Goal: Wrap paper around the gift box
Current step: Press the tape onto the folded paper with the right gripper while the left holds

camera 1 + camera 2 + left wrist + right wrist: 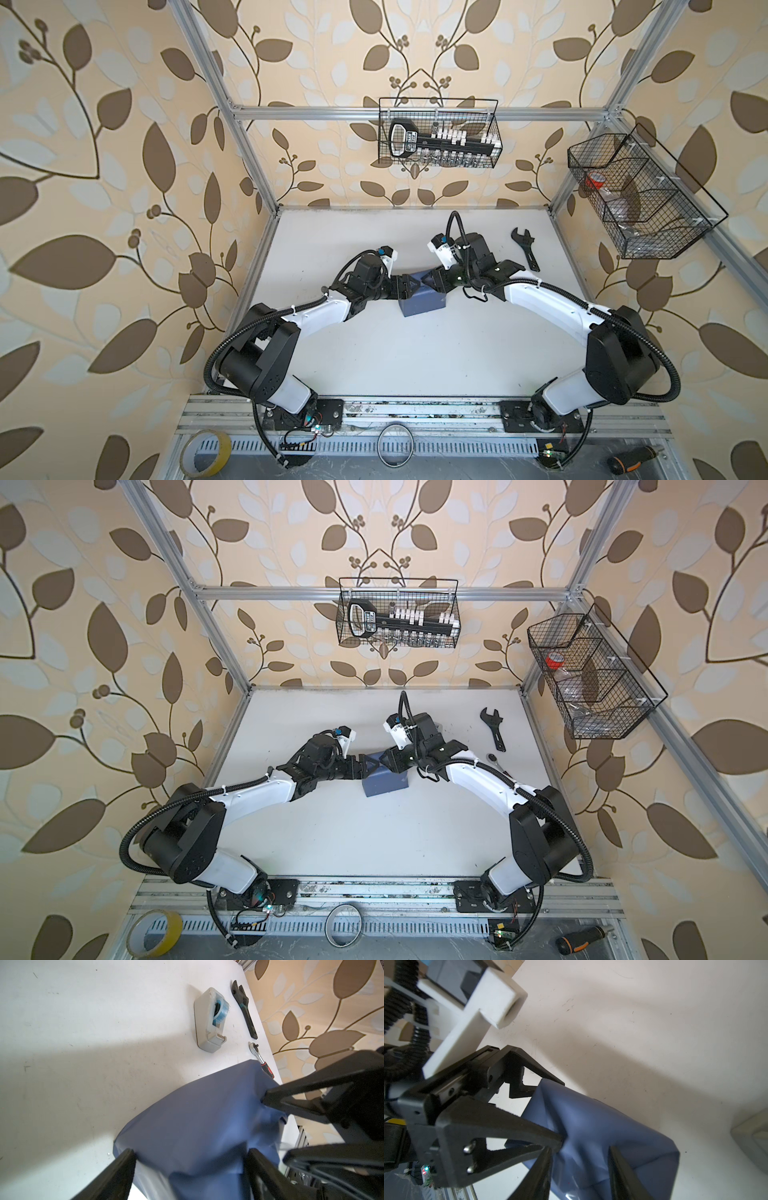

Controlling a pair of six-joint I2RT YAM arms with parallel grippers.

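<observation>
Meeting at the middle of the table (374,353), left gripper (406,286) and right gripper (432,281) flank the paper (420,306) — slate-blue, creased, boxy, hiding the gift box; left jaws wide astride it, clamping or not I cannot tell; right jaws parted about a fold; beyond, grey tape dispenser (207,1020), black wrench (525,249).

Nothing here can be read for certain. The one clear label sits on the handle end of the socket holder (440,142) in the wire basket (440,99) on the back wall. It is a dark plate with pale lettering running along it, seen in both top views, but too small and blurred to make out. The white camera mount (442,248) on the right arm's wrist carries a few dark marks, which are likewise illegible.
</observation>
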